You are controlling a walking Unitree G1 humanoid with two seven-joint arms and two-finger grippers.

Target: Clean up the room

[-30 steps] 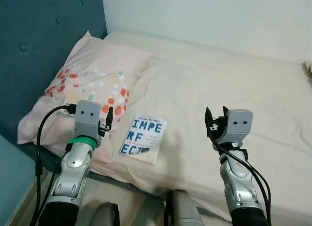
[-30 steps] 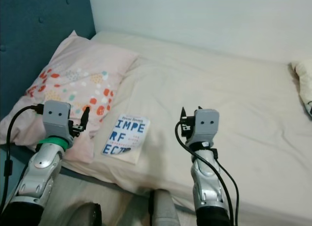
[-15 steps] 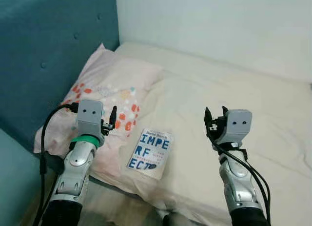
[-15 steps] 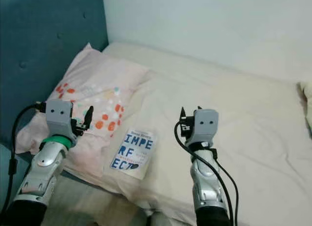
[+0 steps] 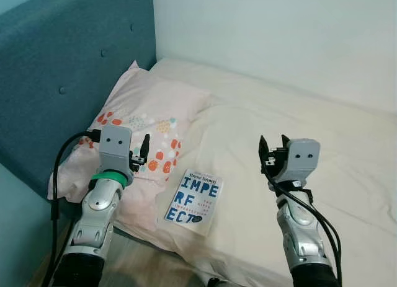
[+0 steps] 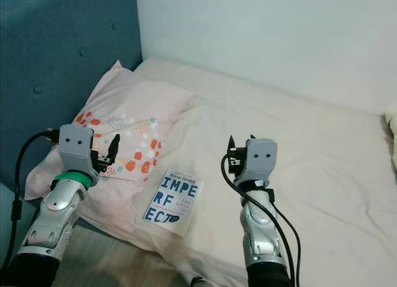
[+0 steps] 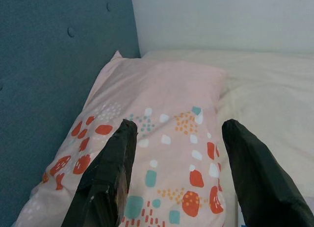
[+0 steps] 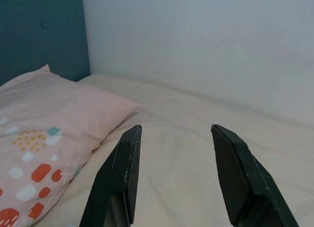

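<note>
Both claws, left (image 5: 144,152) and right (image 5: 273,152), hover spread apart; your paperback book (image 5: 195,194) lies near the bed's (image 5: 298,113) edge, so nudging it could drop it.

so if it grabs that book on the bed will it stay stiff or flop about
The book looks like a thin paperback, so it would probably bend somewhat if gripped by one edge. It lies flat on the soft sheet near the pillow, so pressing down may sink it in. It seems light for its size.

Both silver arms are raised forward, left and right. The left gripper (image 7: 174,153) and the right gripper (image 8: 174,161) each hold their long black fingers spread apart, empty.
</note>
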